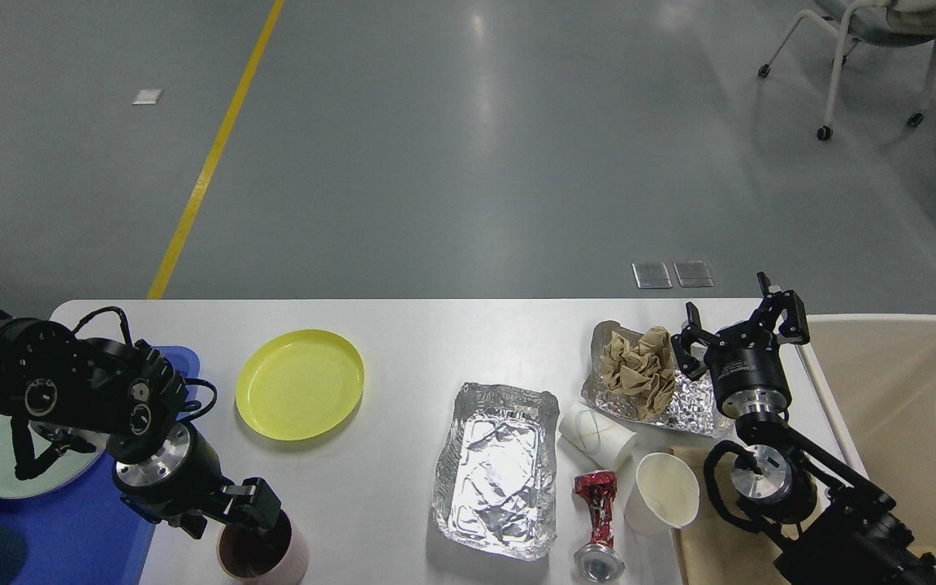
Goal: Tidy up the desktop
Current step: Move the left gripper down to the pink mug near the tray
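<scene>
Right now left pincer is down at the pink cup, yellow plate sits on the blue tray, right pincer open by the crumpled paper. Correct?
One error: the yellow plate is not on the blue tray; it lies on the white desktop beside the tray, as the head view shows. The rest holds: left pincer is down at the pink cup, right pincer is open by the crumpled paper.

Plate point(300, 384) left of foil tray point(496, 471); can point(596, 520) right; bin point(915, 422) far right.
</scene>
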Action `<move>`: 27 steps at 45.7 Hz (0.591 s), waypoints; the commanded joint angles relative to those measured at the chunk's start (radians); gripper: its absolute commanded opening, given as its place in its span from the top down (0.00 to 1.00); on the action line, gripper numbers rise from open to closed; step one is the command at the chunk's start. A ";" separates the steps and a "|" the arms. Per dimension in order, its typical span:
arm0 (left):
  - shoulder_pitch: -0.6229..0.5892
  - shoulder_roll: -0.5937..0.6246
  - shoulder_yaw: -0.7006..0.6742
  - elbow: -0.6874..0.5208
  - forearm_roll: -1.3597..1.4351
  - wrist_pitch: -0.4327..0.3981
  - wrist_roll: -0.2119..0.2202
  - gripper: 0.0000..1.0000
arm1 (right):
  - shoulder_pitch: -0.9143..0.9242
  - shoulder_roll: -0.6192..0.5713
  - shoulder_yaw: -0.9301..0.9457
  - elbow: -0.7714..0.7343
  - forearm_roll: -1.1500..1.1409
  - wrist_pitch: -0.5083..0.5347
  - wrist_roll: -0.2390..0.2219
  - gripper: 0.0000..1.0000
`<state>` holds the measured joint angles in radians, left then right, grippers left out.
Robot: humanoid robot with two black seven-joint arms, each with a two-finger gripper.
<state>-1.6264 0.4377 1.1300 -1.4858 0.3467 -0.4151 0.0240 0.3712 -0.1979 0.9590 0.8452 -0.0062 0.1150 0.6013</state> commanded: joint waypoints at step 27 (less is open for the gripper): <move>0.186 -0.083 -0.022 0.130 0.024 0.085 0.027 0.24 | 0.000 0.000 0.000 0.000 0.000 0.000 0.000 0.00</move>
<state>-1.4688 0.3621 1.1062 -1.3807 0.3706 -0.3308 0.0507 0.3712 -0.1979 0.9587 0.8452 -0.0061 0.1151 0.6013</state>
